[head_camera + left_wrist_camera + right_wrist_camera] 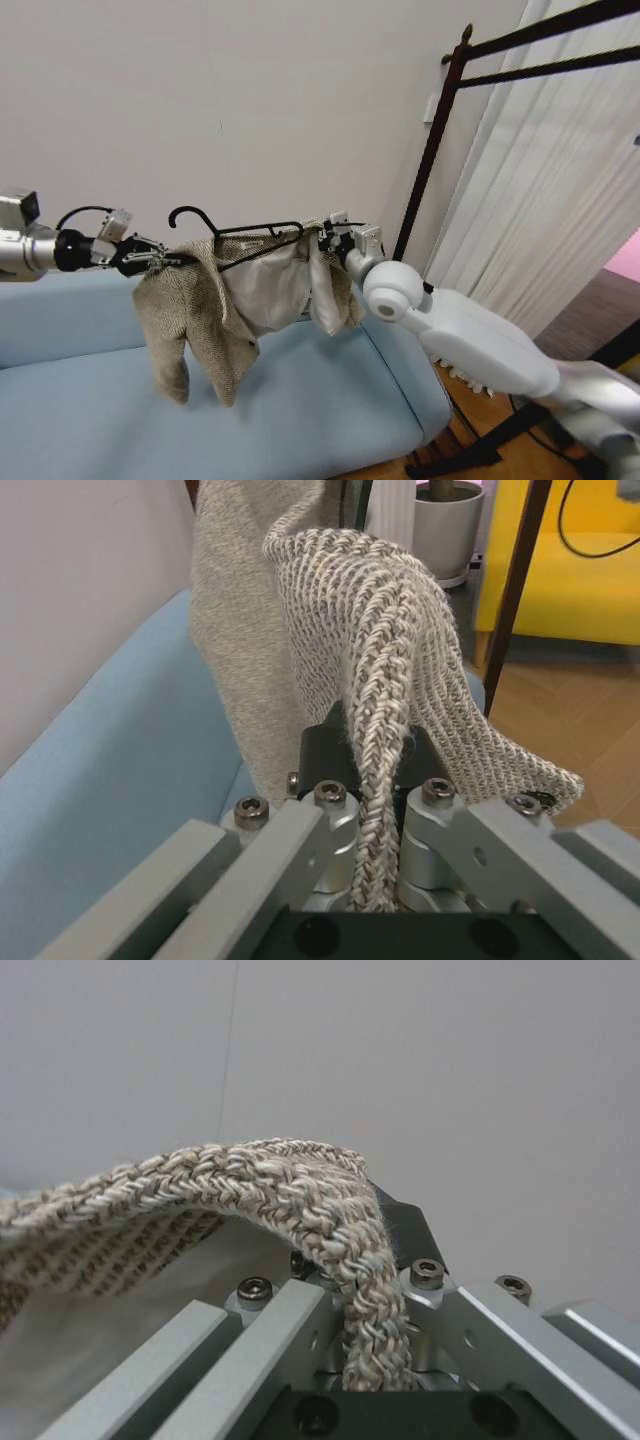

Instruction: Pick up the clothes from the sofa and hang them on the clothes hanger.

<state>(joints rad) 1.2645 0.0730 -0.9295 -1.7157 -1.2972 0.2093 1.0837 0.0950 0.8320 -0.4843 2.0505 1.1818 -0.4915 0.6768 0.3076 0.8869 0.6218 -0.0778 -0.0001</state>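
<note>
- A beige knitted jacket [205, 320] with a herringbone weave and a pale cream lining is held in the air above the light blue sofa [300, 420], just in front of its backrest.
- The jacket is draped on a black hanger [245, 235], whose hook is turned up towards the robot's left.
- One sleeve is let hang down towards the sofa seat; whether it touches the seat cannot be told.
- The thick braided edge of the knit is clamped by the left gripper [160, 260] at the jacket's left shoulder, the fingers [330, 815] being closed tight on the cloth.
- The other edge of the knit is pinched in the same way by the right gripper [325, 240], at the jacket's right side.
- A dark metal clothes rack [430, 150] is seen to the right of the sofa, before a white curtain [550, 200].
- In the left wrist view a grey pot [445, 530] is seen on the wooden floor, near yellow furniture [580, 570]; its contents are cut off.
</note>
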